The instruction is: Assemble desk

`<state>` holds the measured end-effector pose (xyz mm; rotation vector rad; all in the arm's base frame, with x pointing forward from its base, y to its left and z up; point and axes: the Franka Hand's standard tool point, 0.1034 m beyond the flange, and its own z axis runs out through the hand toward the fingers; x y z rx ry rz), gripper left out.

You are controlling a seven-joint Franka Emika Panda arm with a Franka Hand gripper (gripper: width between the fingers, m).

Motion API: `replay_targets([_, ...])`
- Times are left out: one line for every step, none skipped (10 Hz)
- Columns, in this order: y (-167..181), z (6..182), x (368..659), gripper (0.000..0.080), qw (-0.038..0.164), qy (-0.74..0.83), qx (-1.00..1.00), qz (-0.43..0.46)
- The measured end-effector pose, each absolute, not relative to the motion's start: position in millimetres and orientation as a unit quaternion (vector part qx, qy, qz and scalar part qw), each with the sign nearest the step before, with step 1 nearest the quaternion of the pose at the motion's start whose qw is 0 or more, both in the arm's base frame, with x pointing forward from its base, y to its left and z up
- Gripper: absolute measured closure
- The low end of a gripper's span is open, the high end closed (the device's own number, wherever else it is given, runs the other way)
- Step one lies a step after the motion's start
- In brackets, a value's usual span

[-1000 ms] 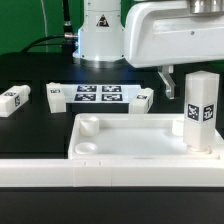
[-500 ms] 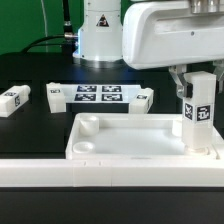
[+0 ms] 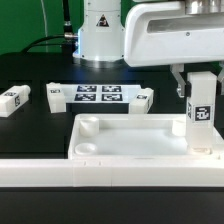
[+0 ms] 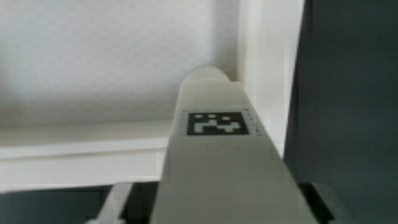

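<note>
One leg (image 3: 202, 118) stands clamped in my gripper (image 3: 200, 84) at the exterior view's right; I should hold it vertical, seating it squarely in the tabletop (image 3: 130, 152) corner.

One tabletop (image 3: 130, 135); four legs (image 3: 203, 112) (image 3: 15, 100) (image 3: 55, 93) (image 3: 144, 98); one marker board (image 3: 100, 95); one white bar (image 3: 100, 172).

Spotted the white rimmed tabletop (image 3: 130, 143) lying flat, hollow side up, round sockets showing at its corners on the exterior view's left. Caught the first leg (image 3: 203, 118) standing upright at its end on the exterior view's right, tag facing out, pinched by the gripper (image 3: 200, 85); could not tell whether seated. Counted the second leg (image 3: 13, 99), third leg (image 3: 55, 94) and fourth leg (image 3: 143, 98) lying on their sides behind the tabletop, apart.
</note>
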<state>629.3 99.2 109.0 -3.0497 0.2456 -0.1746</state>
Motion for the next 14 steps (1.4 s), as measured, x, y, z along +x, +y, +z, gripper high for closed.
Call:
replay_targets([99.0, 108.7, 629.6, 0.051, 0.041, 0.131, -0.989, -0.057])
replay_targets([99.2, 108.5, 629.7, 0.051, 0.044, 0.164, -0.984, -0.057])
replay_targets([99.8, 108.3, 629.5, 0.0509, 0.048, 0.219, -0.973, -0.056])
replay_targets([100.9, 108.2, 628.3, 0.0509, 0.05, 0.273, -0.959, -0.051])
replay_targets([101.0, 108.3, 628.2, 0.0509, 0.051, 0.299, -0.951, -0.05])
replay_targets([101.5, 108.2, 628.1, 0.0509, 0.057, 0.355, -0.932, -0.045])
replay_targets([101.6, 108.0, 628.0, 0.0509, 0.06, 0.401, -0.913, -0.042])
replay_targets([102.8, 107.7, 627.8, 0.0509, 0.066, 0.457, -0.886, -0.036])
replay_targets([104.4, 107.6, 627.4, 0.0509, 0.067, 0.497, -0.864, -0.032])
replay_targets([105.0, 107.5, 627.3, 0.0509, 0.069, 0.519, -0.851, -0.03])
replay_targets([106.7, 107.2, 627.1, 0.0509, 0.077, 0.573, -0.816, -0.021])
replay_targets([107.2, 107.2, 627.0, 0.0509, 0.078, 0.584, -0.808, -0.019])
replay_targets([107.4, 107.2, 627.1, 0.0509, 0.079, 0.591, -0.802, -0.018])
replay_targets([107.9, 107.2, 627.0, 0.0509, 0.08, 0.591, -0.803, -0.017])
